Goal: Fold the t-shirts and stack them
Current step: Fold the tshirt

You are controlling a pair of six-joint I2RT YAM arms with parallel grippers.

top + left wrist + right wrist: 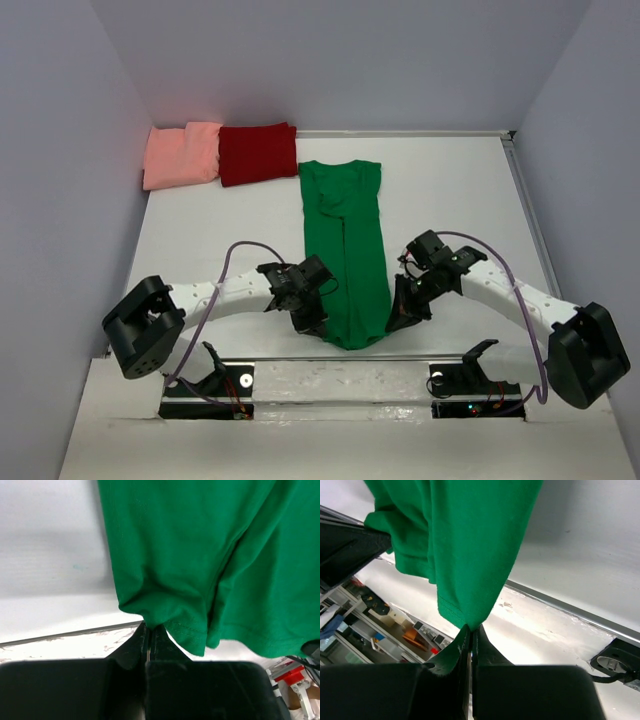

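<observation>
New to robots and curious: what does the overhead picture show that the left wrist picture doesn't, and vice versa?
Overhead only: the salmon-pink t-shirt and dark red t-shirt, folded at the far left. Left wrist only: the left hand pinching the green t-shirt's stitched hem corner, close up. Both: the green t-shirt and white table.

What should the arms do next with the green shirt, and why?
Probably lift the near hem and carry it toward the collar. The left gripper and right gripper are shut on the near corners of the green shirt, which lies as a long strip.
</observation>
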